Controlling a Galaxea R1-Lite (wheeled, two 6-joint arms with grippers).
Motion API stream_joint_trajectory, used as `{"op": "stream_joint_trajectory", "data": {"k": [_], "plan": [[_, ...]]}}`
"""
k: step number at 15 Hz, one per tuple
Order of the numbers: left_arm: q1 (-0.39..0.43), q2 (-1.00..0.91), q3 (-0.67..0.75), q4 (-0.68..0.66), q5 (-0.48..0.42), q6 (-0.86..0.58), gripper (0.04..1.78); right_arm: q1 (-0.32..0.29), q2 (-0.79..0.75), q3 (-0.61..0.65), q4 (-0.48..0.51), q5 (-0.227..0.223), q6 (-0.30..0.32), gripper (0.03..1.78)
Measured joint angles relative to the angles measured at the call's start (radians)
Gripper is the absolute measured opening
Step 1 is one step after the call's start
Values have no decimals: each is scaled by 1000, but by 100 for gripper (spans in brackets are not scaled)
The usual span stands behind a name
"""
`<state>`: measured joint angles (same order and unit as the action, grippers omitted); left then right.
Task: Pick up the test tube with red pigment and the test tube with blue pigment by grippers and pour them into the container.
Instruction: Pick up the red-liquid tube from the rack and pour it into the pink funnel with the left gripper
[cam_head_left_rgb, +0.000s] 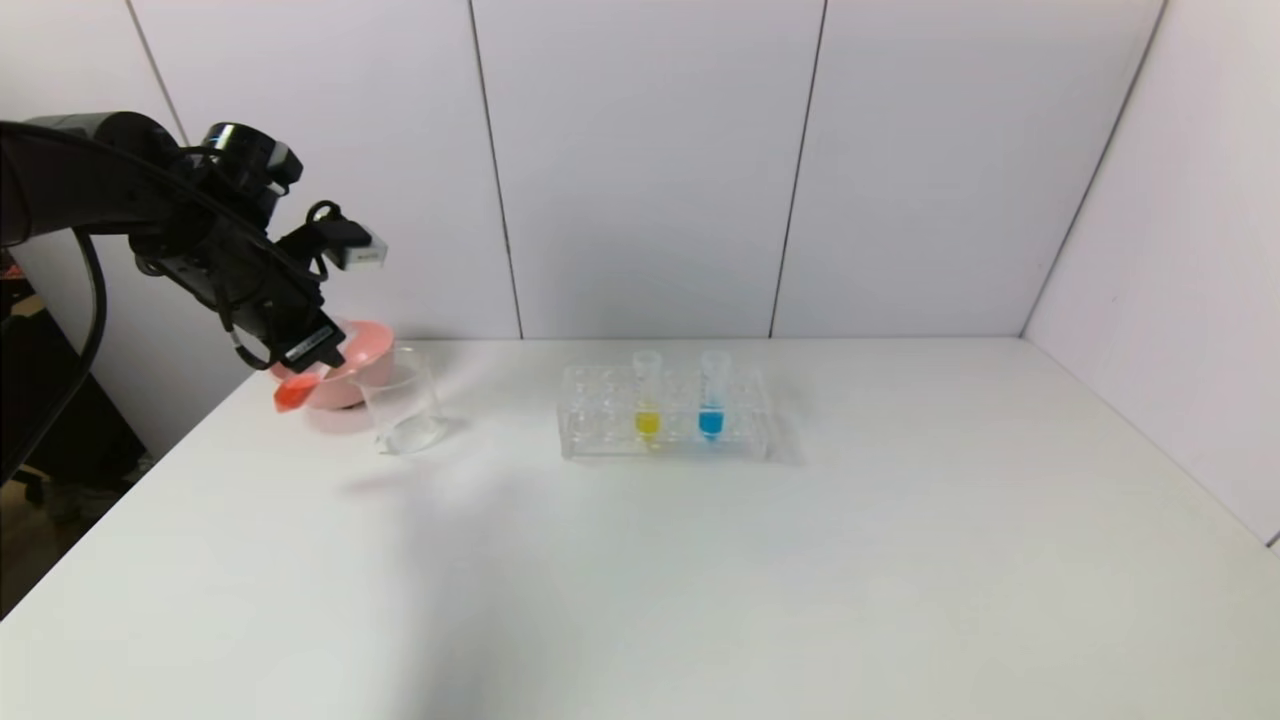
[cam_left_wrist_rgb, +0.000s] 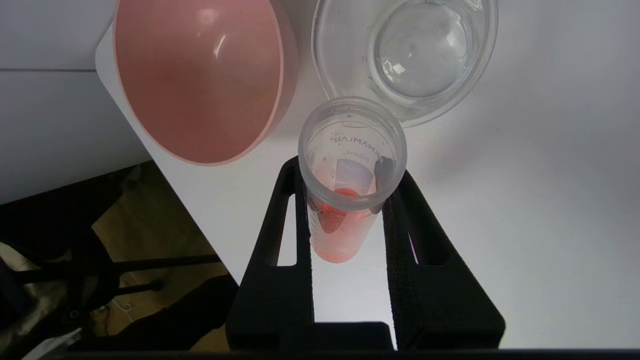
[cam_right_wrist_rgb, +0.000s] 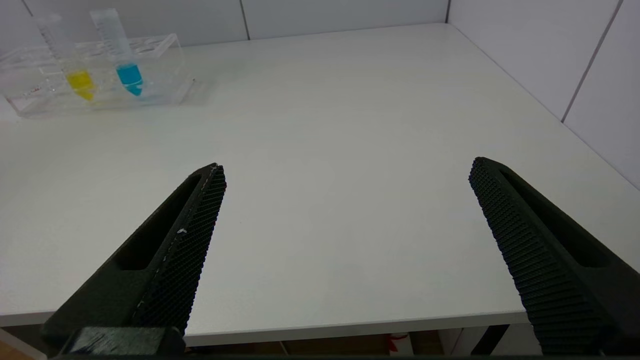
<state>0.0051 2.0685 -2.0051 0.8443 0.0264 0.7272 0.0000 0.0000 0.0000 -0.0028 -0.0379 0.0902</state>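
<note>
Left gripper (cam_left_wrist_rgb: 350, 200) raised over the far left corner of the white bench (cam_head_left_rgb: 700, 560), fingers (cam_left_wrist_rgb: 280, 260) pinching the test tube with red pigment (cam_left_wrist_rgb: 345, 200) from both sides. In the head view the tube is tilted, its orange-red tip pointing down and to the left, in front of the pink bowl (cam_head_left_rgb: 370, 345). From the left wrist camera the tube's open mouth faces the camera; red liquid sits low in it.

Container (cam_head_left_rgb: 402, 400), a clear glass beaker, stands on the bench just beside the pink bowl, on its right. The held tube is near it but apart from it, not over its mouth in the head view. Cannot tell whether the beaker holds any liquid; nothing coloured in it.

Clear tube rack (cam_head_left_rgb: 665, 415) stands mid-bench, well apart from the beaker. Test tube with blue pigment (cam_head_left_rgb: 711, 395) is upright in the rack; a tube with yellow liquid (cam_head_left_rgb: 647, 395) is upright beside it, on its left.

Right gripper (cam_right_wrist_rgb: 350, 240) is out of the head view; its own camera shows the fingers spread wide, nothing between them, raised near the near edge of the bench, rack far off.
</note>
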Motion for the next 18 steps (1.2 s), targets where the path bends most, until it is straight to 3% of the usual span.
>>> {"op": "stream_joint_trajectory", "data": {"k": [13, 18], "plan": [[-19, 5, -9, 5, 17, 349, 43, 0, 0, 0, 0, 0, 0, 177], [-46, 10, -9, 29, 83, 411, 43, 0, 0, 0, 0, 0, 0, 177]]}}
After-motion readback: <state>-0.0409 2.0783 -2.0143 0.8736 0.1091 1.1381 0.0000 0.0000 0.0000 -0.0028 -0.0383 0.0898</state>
